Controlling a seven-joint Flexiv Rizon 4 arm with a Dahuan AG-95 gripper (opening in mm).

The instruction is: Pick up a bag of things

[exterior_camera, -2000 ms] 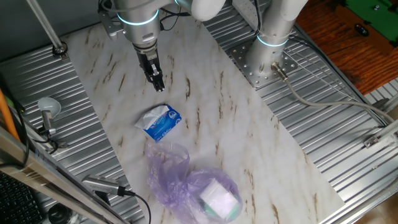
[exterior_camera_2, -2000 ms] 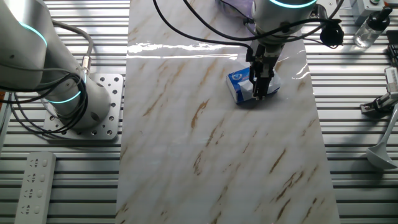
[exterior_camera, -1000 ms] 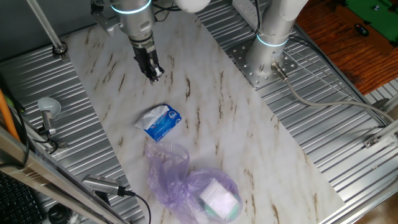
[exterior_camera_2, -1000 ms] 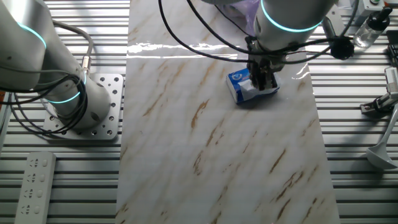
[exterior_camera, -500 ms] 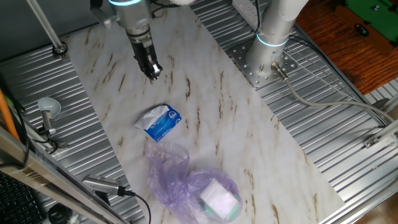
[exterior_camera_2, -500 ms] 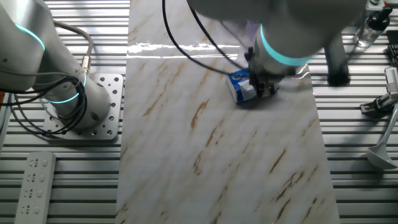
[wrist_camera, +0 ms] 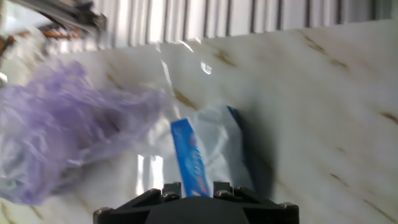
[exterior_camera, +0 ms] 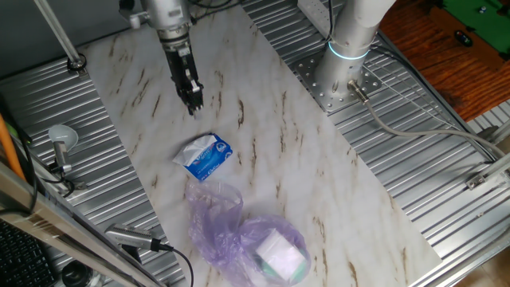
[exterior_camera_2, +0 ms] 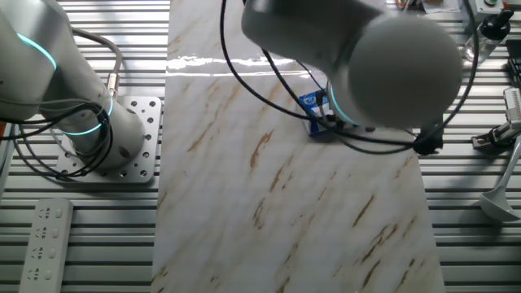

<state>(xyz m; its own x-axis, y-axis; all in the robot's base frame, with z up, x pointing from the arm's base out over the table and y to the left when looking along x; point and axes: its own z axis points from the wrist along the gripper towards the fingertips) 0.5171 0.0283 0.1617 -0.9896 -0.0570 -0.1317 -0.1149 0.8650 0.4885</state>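
Note:
The bag of things (exterior_camera: 239, 235) is a wrinkly light-purple plastic bag at the near end of the marble board, with a white and teal box (exterior_camera: 280, 253) showing through. In the hand view the bag (wrist_camera: 68, 137) lies at the left. A blue-and-white packet (exterior_camera: 205, 157) lies just beyond it and also shows in the hand view (wrist_camera: 199, 155). My gripper (exterior_camera: 194, 102) hangs above the board, beyond the packet and well away from the bag. Its fingers look close together and hold nothing. In the other fixed view my arm hides the gripper and the bag.
The arm's base (exterior_camera: 347, 72) stands at the right of the board on ribbed metal. A second robot arm (exterior_camera_2: 89, 122) sits at the left in the other fixed view. A metal tool (exterior_camera: 60, 143) lies left of the board, and a remote (exterior_camera_2: 45, 236) lies near the front left.
My gripper has shifted only a little, and has tilted and dipped slightly. In the other fixed view my arm has swung towards the camera and now covers the far end of the board.

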